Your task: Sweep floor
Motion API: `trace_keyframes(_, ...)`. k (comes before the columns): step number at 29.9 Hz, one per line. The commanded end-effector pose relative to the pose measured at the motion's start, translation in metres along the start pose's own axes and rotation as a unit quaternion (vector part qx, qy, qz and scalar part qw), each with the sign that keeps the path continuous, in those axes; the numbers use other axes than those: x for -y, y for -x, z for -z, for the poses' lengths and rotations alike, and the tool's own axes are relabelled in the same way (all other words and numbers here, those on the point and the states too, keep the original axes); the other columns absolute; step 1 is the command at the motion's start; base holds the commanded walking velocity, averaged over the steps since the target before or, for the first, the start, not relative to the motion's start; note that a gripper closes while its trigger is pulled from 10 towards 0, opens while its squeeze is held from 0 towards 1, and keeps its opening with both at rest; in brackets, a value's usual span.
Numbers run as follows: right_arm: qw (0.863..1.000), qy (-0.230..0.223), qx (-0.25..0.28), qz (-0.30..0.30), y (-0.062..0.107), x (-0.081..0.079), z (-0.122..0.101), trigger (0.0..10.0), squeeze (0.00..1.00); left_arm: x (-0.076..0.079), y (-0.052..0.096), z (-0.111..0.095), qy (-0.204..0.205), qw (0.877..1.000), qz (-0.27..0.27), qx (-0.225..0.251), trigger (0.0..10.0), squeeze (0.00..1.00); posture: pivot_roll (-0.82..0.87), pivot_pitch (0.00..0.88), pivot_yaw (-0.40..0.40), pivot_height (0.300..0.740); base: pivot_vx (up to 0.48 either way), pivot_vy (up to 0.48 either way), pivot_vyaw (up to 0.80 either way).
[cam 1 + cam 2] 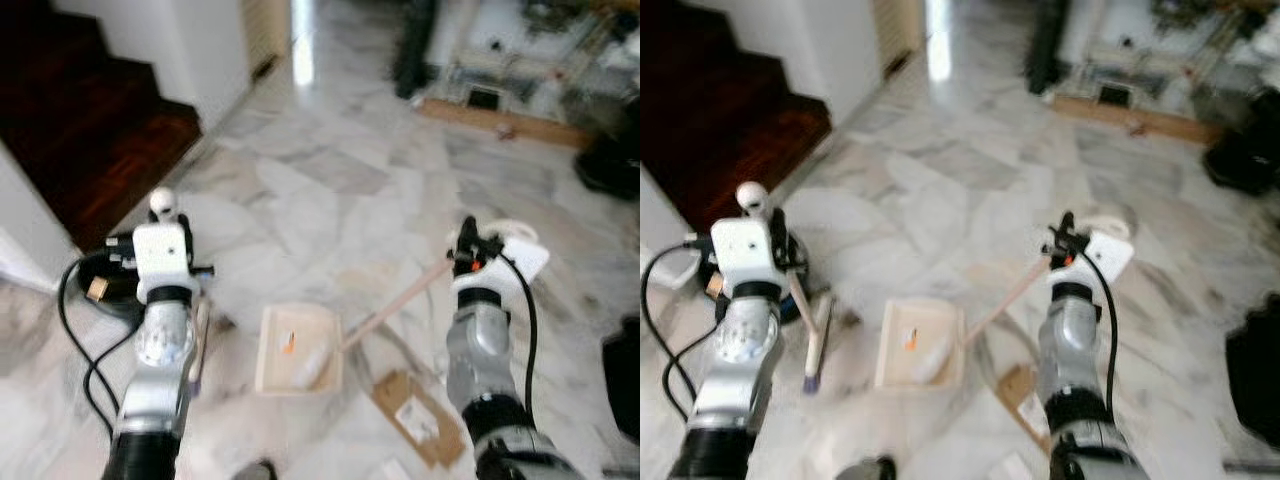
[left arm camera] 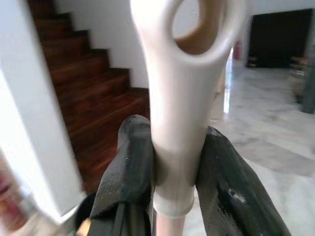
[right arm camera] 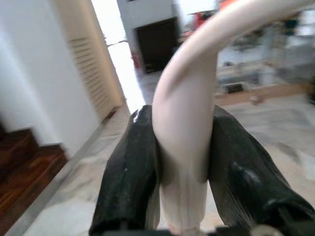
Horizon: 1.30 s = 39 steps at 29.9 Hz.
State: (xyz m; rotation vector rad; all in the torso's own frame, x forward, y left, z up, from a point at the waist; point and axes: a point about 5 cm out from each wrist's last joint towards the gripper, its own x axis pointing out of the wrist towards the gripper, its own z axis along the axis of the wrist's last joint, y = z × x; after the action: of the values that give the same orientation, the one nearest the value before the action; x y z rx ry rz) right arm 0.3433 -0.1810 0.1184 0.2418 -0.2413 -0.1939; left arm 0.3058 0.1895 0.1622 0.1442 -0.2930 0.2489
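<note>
Holding a tool in each arm here, both raised in front of the robot over a white marble floor point(image 1: 330, 200). On the left, the left gripper point(image 2: 172, 167) is up at chest height with its black fingers point(image 2: 129, 167) pinched tight on the cream plastic top of the broom handle point(image 2: 179, 98), right under the hanging loop. The broom point(image 1: 812, 335) drops down beside that arm to the floor, its head near and just left of the dustpan point(image 1: 298, 350).

The dustpan is a cream tray sitting flat on the floor between the two arms, with a small orange scrap point(image 1: 289, 344) and the pale lower end of its handle inside. Its long handle point(image 1: 400, 300) slants up and right to the right gripper point(image 3: 182, 162), whose fingers are clamped on the curved cream end.

A flat piece of cardboard point(image 1: 415, 415) lies near the right arm. Dark wooden stairs point(image 1: 80, 130) are far left, blurry shelving point(image 1: 520, 60) far right.
</note>
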Motion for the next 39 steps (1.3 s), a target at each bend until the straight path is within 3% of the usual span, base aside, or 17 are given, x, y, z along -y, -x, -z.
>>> trace_keyframes(1,1.000,-0.008,0.022,0.003,-0.0043,-0.0008,-0.0092,10.0,0.00,0.0022,-0.0015,-0.0076,-0.004,1.000,0.007,0.023,10.0,0.00,0.12,0.062,-0.073,0.740,0.000,0.000,0.00)
trace_keyframes(17,1.000,-0.018,0.015,0.008,-0.0040,0.0011,-0.0071,10.0,0.00,0.0106,-0.0013,-0.0068,0.012,0.999,0.030,0.017,10.0,0.00,0.12,0.069,-0.061,0.740,0.000,0.000,0.00)
trace_keyframes(39,1.000,-0.027,0.009,0.008,-0.0048,-0.0013,-0.0060,10.0,0.00,0.0070,-0.0032,-0.0090,0.012,1.000,0.020,0.019,10.0,0.00,0.12,0.087,-0.065,0.740,0.000,0.423,0.00)
